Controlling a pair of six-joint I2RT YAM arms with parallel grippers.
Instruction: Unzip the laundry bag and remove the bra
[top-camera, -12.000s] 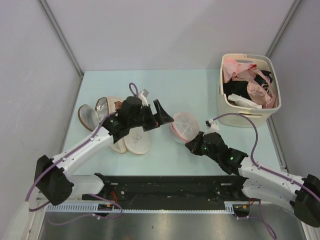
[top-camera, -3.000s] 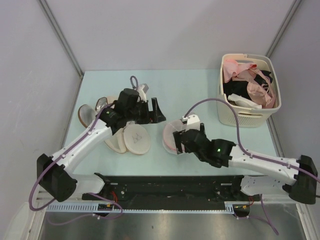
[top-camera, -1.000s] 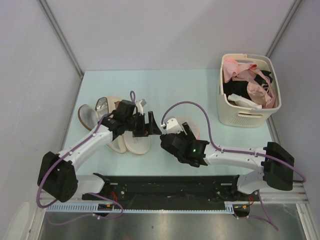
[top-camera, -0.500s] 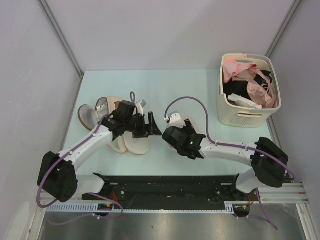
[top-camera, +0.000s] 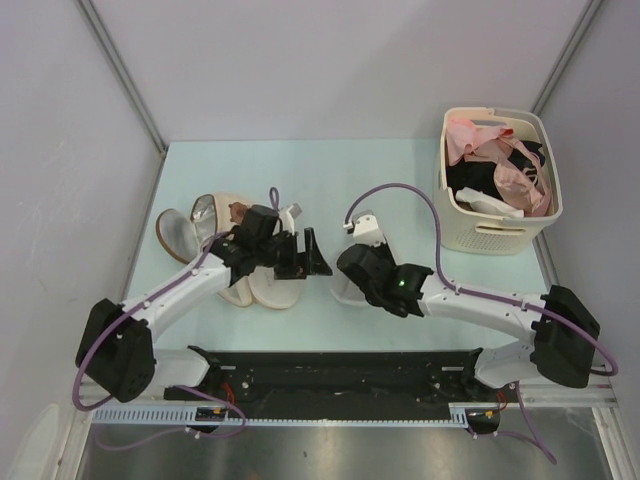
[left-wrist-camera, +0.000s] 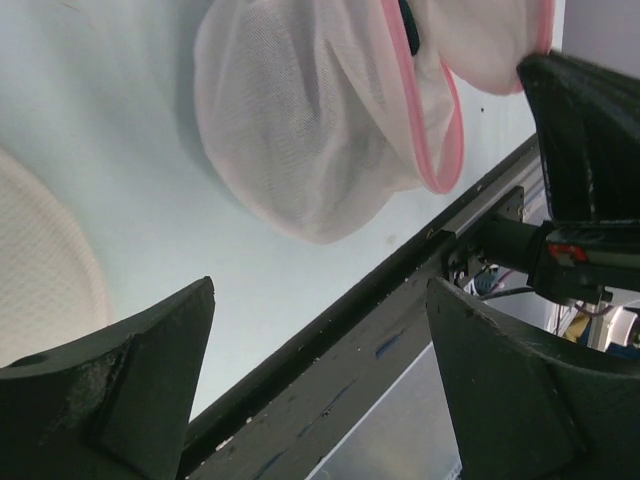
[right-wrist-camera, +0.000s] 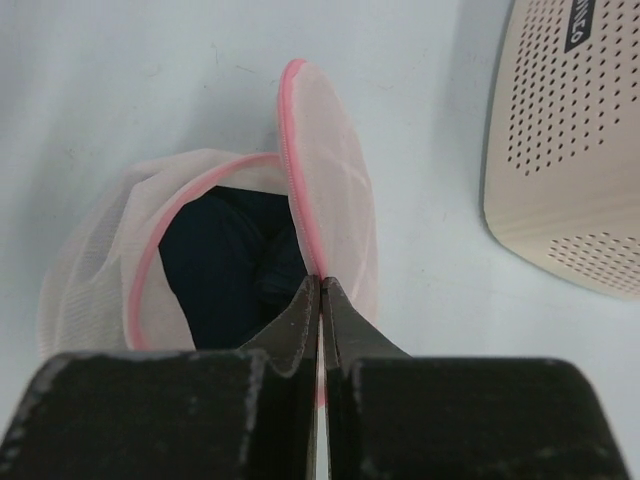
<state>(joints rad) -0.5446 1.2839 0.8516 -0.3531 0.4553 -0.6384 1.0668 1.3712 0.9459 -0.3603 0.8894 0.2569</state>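
Right gripper (right-wrist-camera: 320, 284) was clamped on the laundry bag (right-wrist-camera: 340, 190) rim; bra (right-wrist-camera: 215, 265) lay inside. Left gripper (left-wrist-camera: 318, 300) gaped just beside the bag.

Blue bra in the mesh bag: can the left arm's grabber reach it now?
Probably yes. The right gripper pinches the pink rim of the bag, holding it open with the bra showing, and the open left gripper faces the bag with nothing between.

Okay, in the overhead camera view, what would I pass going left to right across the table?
pale sandals → left gripper, its fingers open → laundry bag, mostly hidden under the right arm → cream basket of clothes
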